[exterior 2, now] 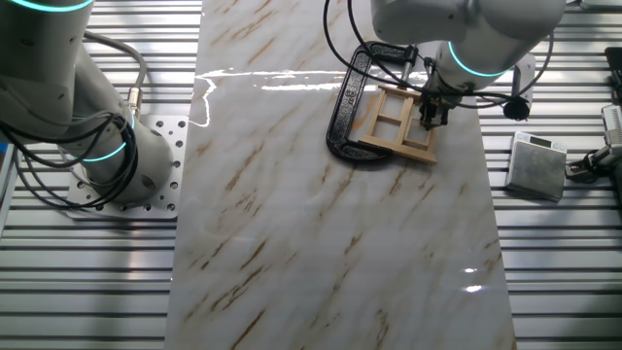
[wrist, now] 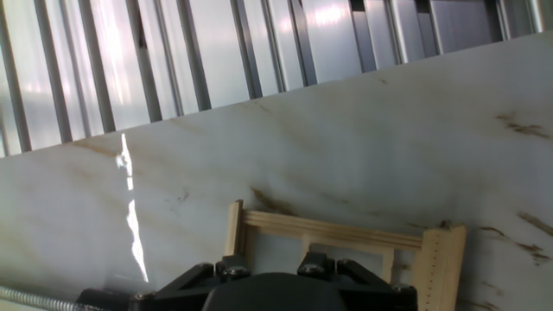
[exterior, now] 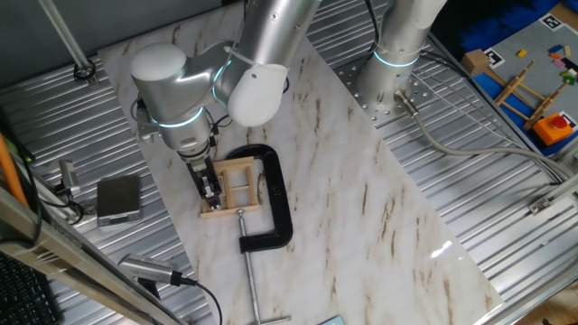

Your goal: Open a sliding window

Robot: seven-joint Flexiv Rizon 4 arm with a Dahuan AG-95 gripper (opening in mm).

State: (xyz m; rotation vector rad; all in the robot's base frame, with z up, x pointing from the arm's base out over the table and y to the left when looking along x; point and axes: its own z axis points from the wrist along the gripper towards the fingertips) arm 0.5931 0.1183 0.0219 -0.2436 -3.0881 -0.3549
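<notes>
Count: one window (exterior: pixel 237 185), one clamp (exterior: pixel 274 200), one gripper (exterior: pixel 209 190), one marble worktop (exterior: pixel 361 199) and one grey box (exterior: pixel 118 199) are seen.
Window place: the window is laid flat on the worktop near its edge beside the box, just inside the clamp's C.
Window axis: the frame is near square, so no long axis can be told; in one fixed view its sides are turned slightly against the worktop edges, and the rail under the gripper runs towards the clamp screw.
Gripper: it is set down on the window's rail on the box side.
Jaws: they are partly open at the rail; the fingers can be seen beside the frame.
Hidden: in the hand view the window (wrist: pixel 346 238) is cut off at the bottom by the gripper body; the clamp's screw rod runs out of one fixed view.
</notes>
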